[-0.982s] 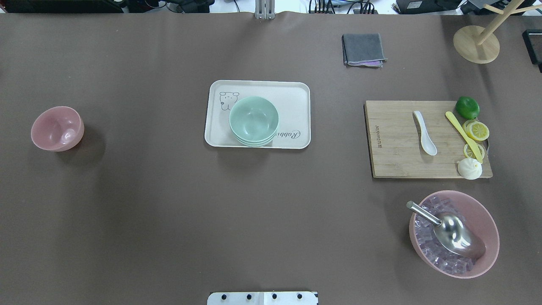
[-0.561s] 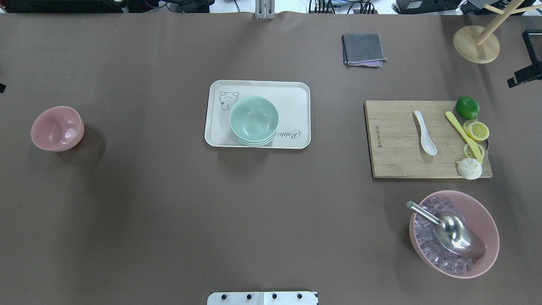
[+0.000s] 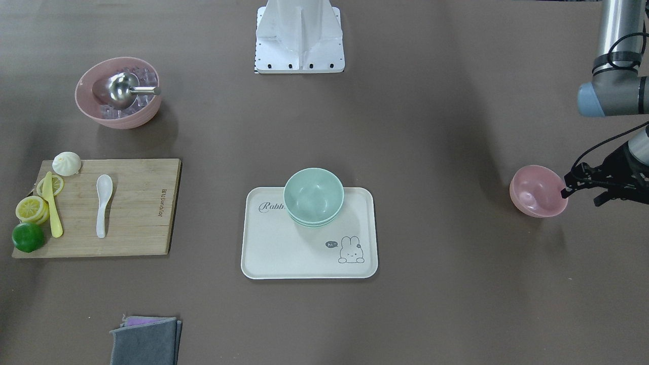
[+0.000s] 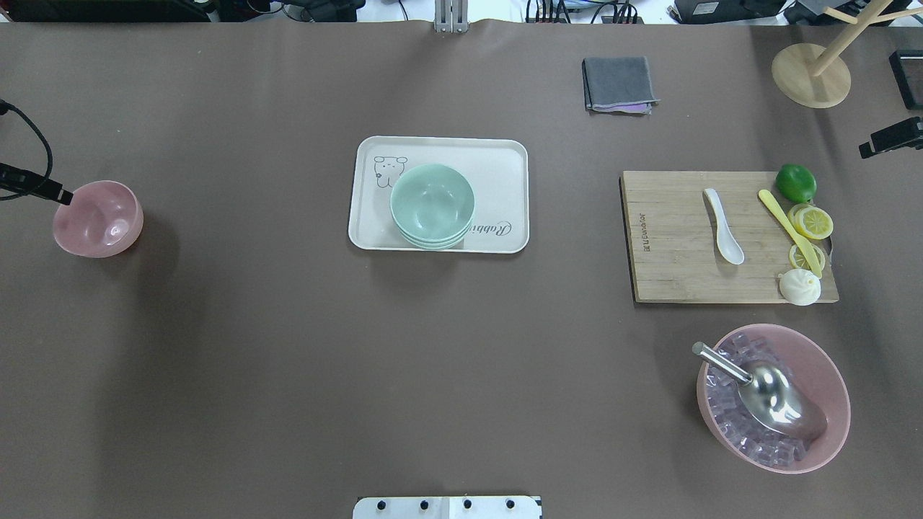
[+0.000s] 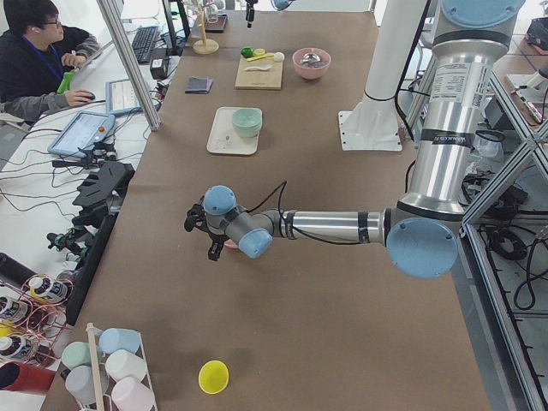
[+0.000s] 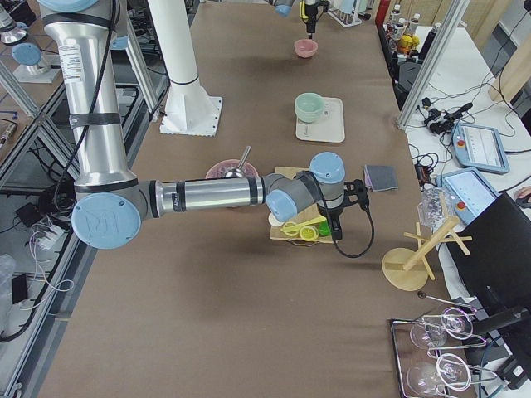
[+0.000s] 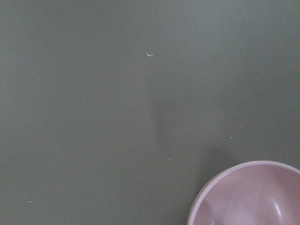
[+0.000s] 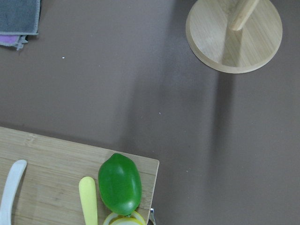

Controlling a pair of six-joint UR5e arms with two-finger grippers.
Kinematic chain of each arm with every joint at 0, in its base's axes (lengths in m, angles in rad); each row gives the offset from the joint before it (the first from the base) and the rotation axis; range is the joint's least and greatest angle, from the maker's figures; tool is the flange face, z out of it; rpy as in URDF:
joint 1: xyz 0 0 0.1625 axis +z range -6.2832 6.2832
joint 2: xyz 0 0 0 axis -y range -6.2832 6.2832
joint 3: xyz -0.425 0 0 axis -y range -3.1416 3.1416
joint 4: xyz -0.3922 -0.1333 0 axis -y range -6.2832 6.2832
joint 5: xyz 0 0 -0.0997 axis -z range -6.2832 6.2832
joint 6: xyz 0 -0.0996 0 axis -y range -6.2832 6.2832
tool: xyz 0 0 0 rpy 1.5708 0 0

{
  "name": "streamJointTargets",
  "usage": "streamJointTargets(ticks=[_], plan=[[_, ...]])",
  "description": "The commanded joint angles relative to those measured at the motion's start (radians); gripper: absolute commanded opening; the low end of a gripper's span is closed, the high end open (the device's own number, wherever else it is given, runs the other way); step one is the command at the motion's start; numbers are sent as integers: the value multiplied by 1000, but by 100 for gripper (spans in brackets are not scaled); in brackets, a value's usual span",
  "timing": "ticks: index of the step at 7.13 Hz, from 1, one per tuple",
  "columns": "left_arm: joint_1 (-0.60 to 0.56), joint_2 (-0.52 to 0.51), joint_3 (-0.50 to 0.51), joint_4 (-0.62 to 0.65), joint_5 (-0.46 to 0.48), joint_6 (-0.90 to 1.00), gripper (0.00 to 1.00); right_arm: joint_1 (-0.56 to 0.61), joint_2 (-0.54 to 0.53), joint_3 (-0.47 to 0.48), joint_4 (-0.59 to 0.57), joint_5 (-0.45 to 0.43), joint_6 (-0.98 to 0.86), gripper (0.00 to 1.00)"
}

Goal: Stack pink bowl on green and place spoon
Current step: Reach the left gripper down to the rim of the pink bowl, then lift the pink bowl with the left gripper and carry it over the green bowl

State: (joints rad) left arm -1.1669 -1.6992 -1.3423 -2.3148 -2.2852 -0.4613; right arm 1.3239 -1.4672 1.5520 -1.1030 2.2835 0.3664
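The small pink bowl [image 4: 97,218] stands empty on the table at the far left; it also shows in the front view [image 3: 537,191] and at the corner of the left wrist view [image 7: 248,194]. Stacked green bowls [image 4: 432,205] sit on a cream tray [image 4: 505,162]. A white spoon [image 4: 723,225] lies on the wooden cutting board [image 4: 670,245]. My left gripper [image 3: 583,195] hovers just beside the pink bowl's outer rim; it is wide open, but I cannot tell whether it is starting to close. My right gripper [image 4: 890,137] shows only as a black part at the right edge, above the board's far corner.
On the board are a lime [image 4: 796,183], lemon slices [image 4: 811,222], a yellow knife [image 4: 789,231] and a bun [image 4: 799,287]. A large pink bowl [image 4: 829,364] holds ice and a metal scoop. A grey cloth [image 4: 619,84] and a wooden stand [image 4: 811,76] are at the back.
My left gripper has come in from the left edge up to the pink bowl's rim. The right arm's black part has appeared at the right edge. Nothing on the table has moved.
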Motion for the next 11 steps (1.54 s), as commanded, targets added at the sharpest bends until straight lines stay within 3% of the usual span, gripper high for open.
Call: streamJointTargets(ticks=[1, 3, 4, 7, 11], plan=[[30, 13, 8, -32, 4, -7, 44, 0, -1, -1, 2, 1, -1, 100], [32, 26, 0, -67, -7, -11, 8, 0, -1, -4, 2, 1, -1, 100], [32, 24, -3, -67, -8, -8, 0, 0, -1, -4, 2, 1, -1, 100], [30, 0, -47, -39, -26, -14, 0, 0, -1, -3, 2, 1, -1, 100], [58, -239, -216, 300, -18, -310, 0, 1, -8, 13, 3, -1, 18, 100]])
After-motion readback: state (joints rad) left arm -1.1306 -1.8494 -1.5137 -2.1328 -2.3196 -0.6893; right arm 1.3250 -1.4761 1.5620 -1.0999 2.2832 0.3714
